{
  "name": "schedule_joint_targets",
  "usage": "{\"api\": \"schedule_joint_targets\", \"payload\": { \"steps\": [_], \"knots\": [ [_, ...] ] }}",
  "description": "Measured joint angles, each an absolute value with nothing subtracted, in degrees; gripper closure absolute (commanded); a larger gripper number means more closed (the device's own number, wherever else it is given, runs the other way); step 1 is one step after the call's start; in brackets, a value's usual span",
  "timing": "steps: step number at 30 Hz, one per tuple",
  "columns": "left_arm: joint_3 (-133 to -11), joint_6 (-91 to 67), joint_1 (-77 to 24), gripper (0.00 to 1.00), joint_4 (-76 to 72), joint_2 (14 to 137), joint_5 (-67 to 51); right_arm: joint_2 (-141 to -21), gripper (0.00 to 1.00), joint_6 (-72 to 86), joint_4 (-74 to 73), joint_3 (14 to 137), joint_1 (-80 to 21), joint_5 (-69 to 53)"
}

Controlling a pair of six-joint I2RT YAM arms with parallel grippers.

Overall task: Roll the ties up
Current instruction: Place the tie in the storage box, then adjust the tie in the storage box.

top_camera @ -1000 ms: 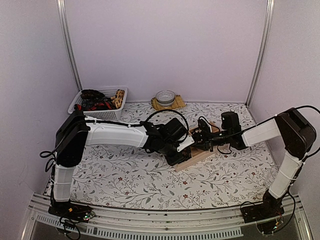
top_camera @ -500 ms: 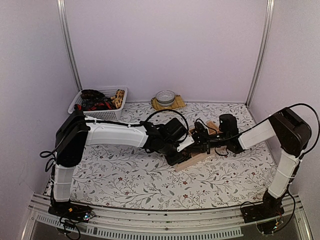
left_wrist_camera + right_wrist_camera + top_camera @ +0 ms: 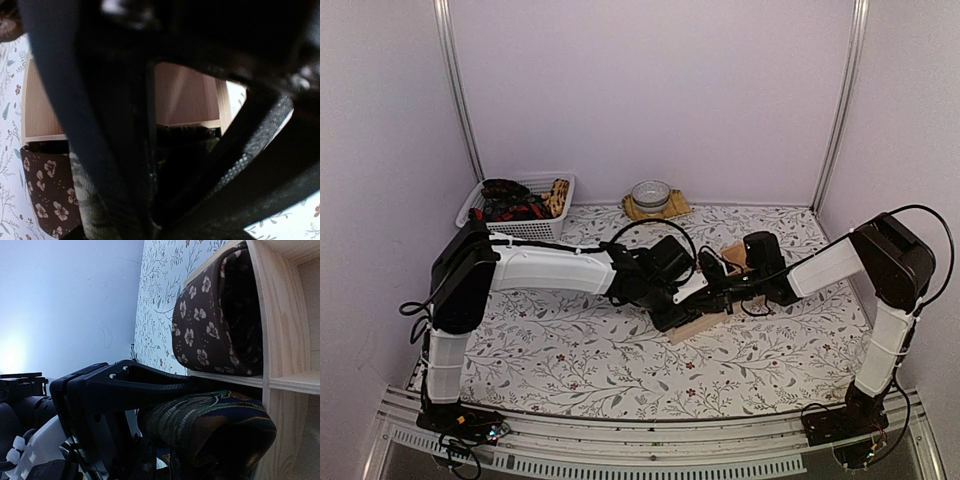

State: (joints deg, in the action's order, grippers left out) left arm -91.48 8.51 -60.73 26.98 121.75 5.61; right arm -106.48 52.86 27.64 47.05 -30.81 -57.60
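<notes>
A wooden box [image 3: 703,322] with compartments lies mid-table. In the right wrist view a rolled brown tie with pale flowers [image 3: 212,325] sits in one compartment [image 3: 280,315]. A rolled dark green patterned tie [image 3: 215,425] sits in the one beside it. My left gripper [image 3: 677,303] is over the box, and one of its black fingers [image 3: 140,385] lies along the green roll. In the left wrist view its fingers close around the dark green tie [image 3: 182,142], with the brown tie [image 3: 45,200] to the left. My right gripper [image 3: 714,284] is at the box, against the left one; its jaws are hidden.
A white basket [image 3: 548,228] at the back left holds more ties [image 3: 510,200]. A bowl [image 3: 650,193] on a tan mat stands at the back centre. The tablecloth has a floral print. Walls close in on three sides.
My right arm has moved left, bringing its gripper against the box and the left gripper. The left arm has stayed put.
</notes>
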Motion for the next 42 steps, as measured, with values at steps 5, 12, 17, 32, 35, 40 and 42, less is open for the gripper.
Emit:
{"api": "schedule_joint_targets", "payload": {
  "steps": [5,12,17,32,35,40,42],
  "knots": [
    [-91.5,8.5,-60.7,0.41,27.1,121.8,5.7,-106.5,0.89,50.0,25.2,47.2,-30.9,-56.5],
    [-91.5,8.3,-60.5,0.35,27.5,121.6,5.7,-107.5,0.89,48.6,24.5,47.1,-31.0,-55.9],
    [-91.5,8.4,-60.3,0.35,28.0,121.4,5.7,-108.5,0.89,48.9,25.6,47.8,-31.2,-56.3],
    [-90.1,10.0,-60.3,0.21,22.8,117.3,5.6,-110.0,0.90,48.6,27.1,49.1,-32.1,-55.9],
    [-89.2,10.1,-60.4,0.20,21.6,116.6,5.9,-110.1,0.90,48.6,27.3,49.1,-32.1,-55.9],
    [-85.9,10.1,-60.5,0.19,20.2,113.6,8.1,-110.3,0.89,48.6,28.3,49.1,-32.4,-55.8],
    [-85.6,10.1,-60.5,0.20,20.1,112.4,8.4,-110.3,0.88,48.5,28.6,49.1,-32.4,-55.8]
  ]
}}
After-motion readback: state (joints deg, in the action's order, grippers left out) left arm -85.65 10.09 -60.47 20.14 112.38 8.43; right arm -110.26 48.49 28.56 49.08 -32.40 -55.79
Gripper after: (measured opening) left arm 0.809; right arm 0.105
